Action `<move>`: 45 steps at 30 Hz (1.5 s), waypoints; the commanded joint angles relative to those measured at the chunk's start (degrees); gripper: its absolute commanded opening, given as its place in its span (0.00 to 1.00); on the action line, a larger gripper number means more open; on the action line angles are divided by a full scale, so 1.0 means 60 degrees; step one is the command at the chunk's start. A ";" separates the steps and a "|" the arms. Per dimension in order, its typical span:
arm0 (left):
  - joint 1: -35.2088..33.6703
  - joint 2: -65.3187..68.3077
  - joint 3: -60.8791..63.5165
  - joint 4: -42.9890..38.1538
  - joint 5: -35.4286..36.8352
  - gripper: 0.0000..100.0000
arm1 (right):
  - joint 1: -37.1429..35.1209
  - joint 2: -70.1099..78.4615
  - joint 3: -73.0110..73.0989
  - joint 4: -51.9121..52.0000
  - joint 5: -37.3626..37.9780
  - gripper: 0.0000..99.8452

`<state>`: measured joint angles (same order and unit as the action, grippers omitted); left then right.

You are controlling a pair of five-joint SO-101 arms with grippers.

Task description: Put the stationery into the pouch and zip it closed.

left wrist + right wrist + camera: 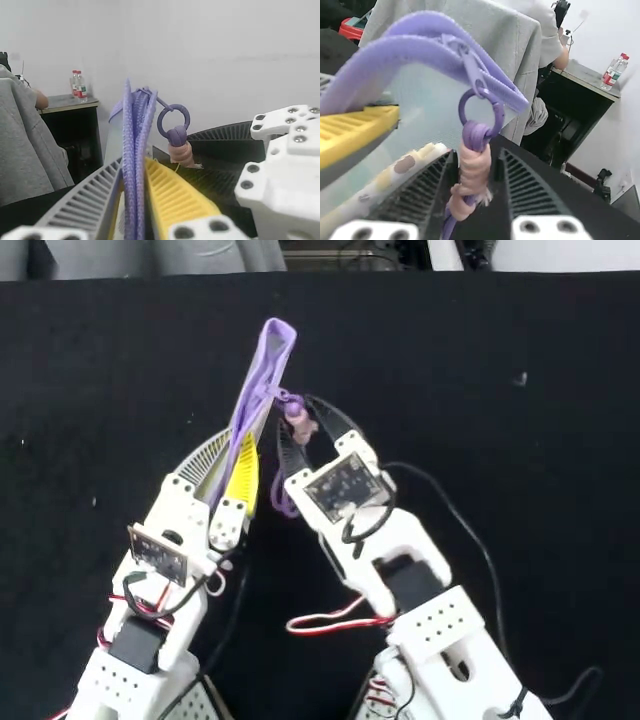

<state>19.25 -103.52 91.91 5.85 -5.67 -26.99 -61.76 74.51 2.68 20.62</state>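
Two pincers are seen meeting above the black bench (520,440), at about 11 o'clock from the middle of the high view. The left arm comes in from 7 o'clock and the right arm from 5 o'clock. The purple pouch (262,380) is held up edge-on, off the bench, with its long axis running from 7 o'clock to 1 o'clock in that view. The left pincer (240,440) is closed on the lower part of the pouch. The fabric is clamped between a grey ribbed finger (85,200) and a yellow ribbed finger (175,195), and the purple zip tapes are seen pressed together between them. The right pincer (298,418) is placed at the 4 o'clock side of the pouch and is drawn narrow. A cord tassel (472,170), pink wound over purple, is between its two black ribbed fingers (530,195), which are still closing on it. The tassel is knotted to the zip ring (480,112), and the ring is hung from the slider (472,67) on the pouch's top tape. A pale stationery piece (400,167) with a brown spot is seen through the clear wall of the pouch, lying inside it. Whether the zip is drawn fully closed cannot be told.
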 commanded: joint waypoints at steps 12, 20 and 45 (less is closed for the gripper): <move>0.0022 -0.0161 -0.0183 -0.0073 0.0073 0.03 | 0.0147 -0.0051 -0.0491 -0.0103 0.0044 0.01; 0.0007 -0.0161 -0.0007 -0.0073 0.0059 0.03 | 0.0982 -0.0300 -0.1136 0.0703 0.0044 0.01; -0.0623 -0.0176 0.0447 -0.0073 0.0103 0.03 | 0.2652 0.2601 -0.7641 0.3282 0.1993 0.01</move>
<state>17.67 -104.48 94.37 5.23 -5.67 -15.47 -50.86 38.29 22.46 32.31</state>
